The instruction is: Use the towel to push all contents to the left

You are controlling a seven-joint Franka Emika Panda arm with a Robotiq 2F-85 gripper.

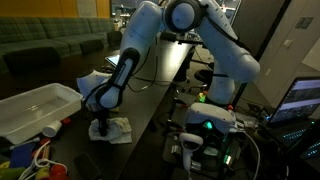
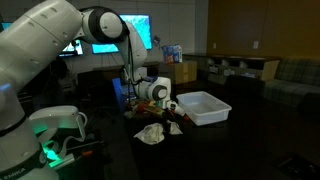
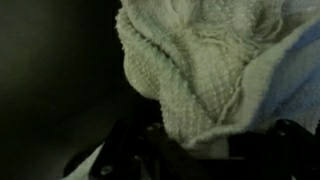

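Observation:
A crumpled white towel point(image 1: 116, 130) lies on the dark table, also in the other exterior view point(image 2: 152, 133). My gripper point(image 1: 101, 128) is down on the towel's left part in that view and is down on it in the other exterior view point(image 2: 158, 108). In the wrist view the towel point(image 3: 195, 70) fills the upper right of the picture, and a fold of it runs down between the dark fingers point(image 3: 200, 150). The jaws look shut on the towel. Small colourful objects point(image 1: 30, 155) lie at the table's near corner.
A white plastic bin point(image 1: 35, 108) stands on the table beside the towel, also in the other exterior view point(image 2: 205, 106). Red objects point(image 2: 176, 124) lie next to it. Monitors, cables and a lit controller box point(image 1: 205, 125) sit beside the table.

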